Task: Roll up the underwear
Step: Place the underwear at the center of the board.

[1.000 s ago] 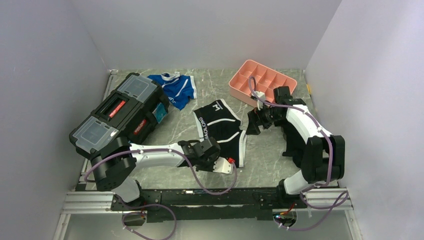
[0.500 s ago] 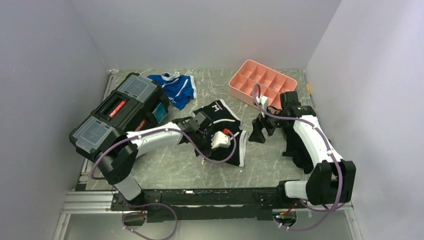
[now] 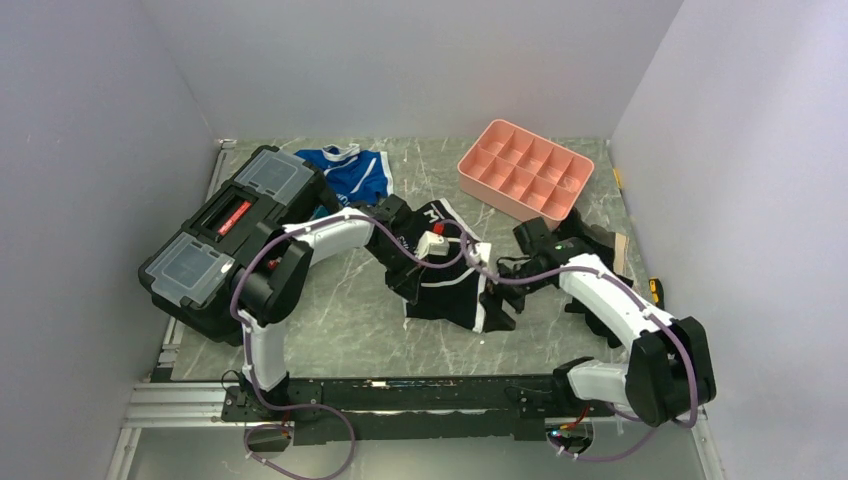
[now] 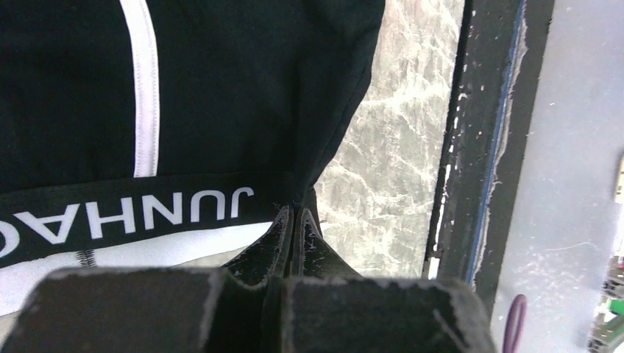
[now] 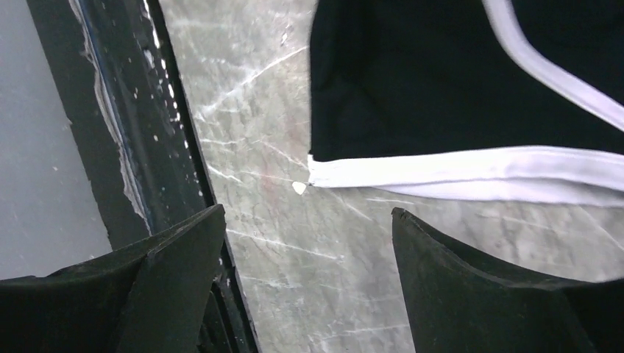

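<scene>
My left gripper is pinched shut on the waistband corner of the underwear, which lies mid-table. My right gripper hangs wide open and empty just off the white hem. I'd grab that corner level with the left and turn both over evenly for a tight roll. I count one toolbox, one pair of blue briefs, one black underwear and one pink tray.

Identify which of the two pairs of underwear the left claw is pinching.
The black underwear with white stripes, mid-table: the left claw is shut on its lettered waistband. The blue-and-white briefs lie apart at the back, beside the toolbox.
</scene>
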### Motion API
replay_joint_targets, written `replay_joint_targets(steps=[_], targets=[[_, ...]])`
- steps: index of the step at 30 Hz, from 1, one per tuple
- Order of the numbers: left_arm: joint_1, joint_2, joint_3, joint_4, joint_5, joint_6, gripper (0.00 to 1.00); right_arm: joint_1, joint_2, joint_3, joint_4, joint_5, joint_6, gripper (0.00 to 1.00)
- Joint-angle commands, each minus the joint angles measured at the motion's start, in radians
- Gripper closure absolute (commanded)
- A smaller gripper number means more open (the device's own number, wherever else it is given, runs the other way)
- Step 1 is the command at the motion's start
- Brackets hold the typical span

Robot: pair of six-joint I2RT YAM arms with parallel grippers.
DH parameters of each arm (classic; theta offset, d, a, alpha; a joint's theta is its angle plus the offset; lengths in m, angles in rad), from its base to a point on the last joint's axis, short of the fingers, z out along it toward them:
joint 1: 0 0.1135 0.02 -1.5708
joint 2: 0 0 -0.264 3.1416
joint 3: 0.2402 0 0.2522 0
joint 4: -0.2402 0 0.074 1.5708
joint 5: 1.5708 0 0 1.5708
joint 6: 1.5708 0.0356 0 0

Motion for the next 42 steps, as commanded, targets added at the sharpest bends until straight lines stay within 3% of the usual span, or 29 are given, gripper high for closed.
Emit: replay_joint_targets(steps=[1,8,19,25,37,42], targets=[[0.022,0.035,0.069,-0.086,0.117,-0.007,1.00,0.131,-0.036,-0.049,0.126,0.144,0.021,0.17],[0.039,0.069,0.079,-0.094,0.150,-0.011,1.00,0.248,-0.073,-0.118,0.242,0.305,0.048,0.22],[0.040,0.092,0.089,-0.103,0.170,-0.015,1.00,0.407,0.014,-0.136,0.309,0.403,0.071,0.24],[0.042,0.083,0.077,-0.102,0.173,-0.011,1.00,0.444,0.061,-0.131,0.317,0.444,0.085,0.30],[0.046,0.062,0.062,-0.109,0.170,0.000,1.00,0.452,0.115,-0.114,0.296,0.485,0.099,0.69],[0.042,0.016,0.015,-0.095,0.142,0.005,1.00,0.451,0.106,-0.081,0.239,0.452,0.103,0.93]])
